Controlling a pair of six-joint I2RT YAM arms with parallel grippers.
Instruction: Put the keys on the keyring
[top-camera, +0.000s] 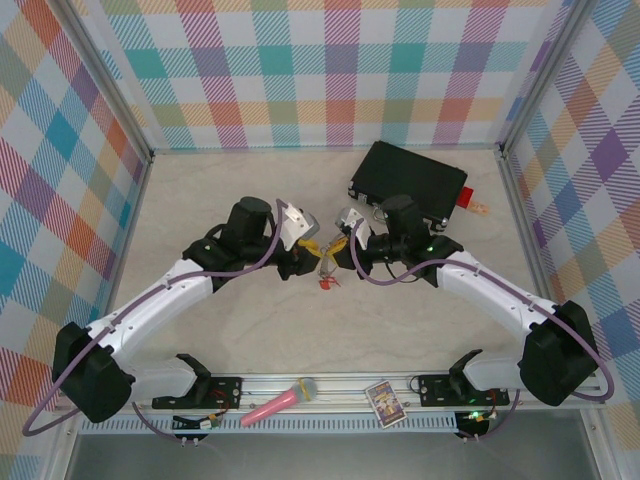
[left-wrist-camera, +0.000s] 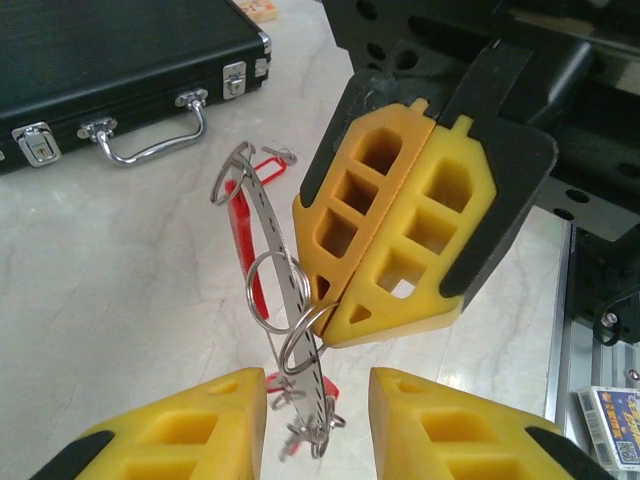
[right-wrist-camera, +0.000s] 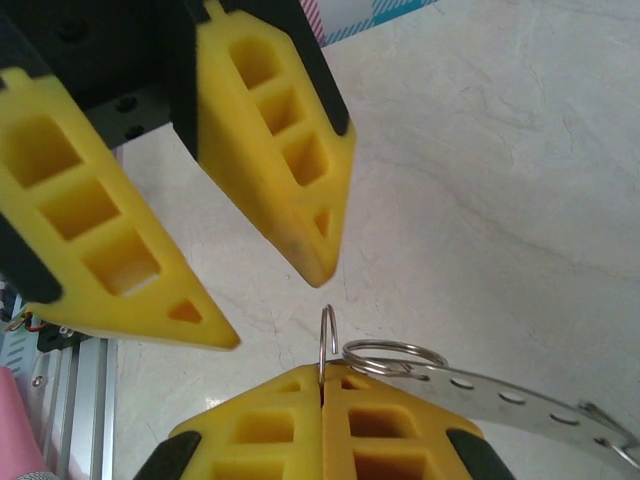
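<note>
Yellow fingertips crowd together at mid-tabletop in the top view. Your left gripper (top-camera: 312, 250) and right gripper (top-camera: 341, 243) nearly touch, with a red key (top-camera: 327, 285) just nearside of them. The black case (top-camera: 410, 178) sits close behind, toward the far right corner, so retreat leftward or toward the near edge, where the tabletop is bare. From the left wrist, the right jaws are pressed together on a small split ring (left-wrist-camera: 305, 340) at the keyring (left-wrist-camera: 268, 215), whose perforated steel band rises tilted. Your left jaws stand partly apart astride its lower end, gripping nothing I can see. That pinch is thin: twist or pull, and the split ring may slip and the band drop. From the right wrist, the left fingertips (right-wrist-camera: 295, 220) hover just above the split ring, so closing in risks a finger-on-finger knock.
</note>
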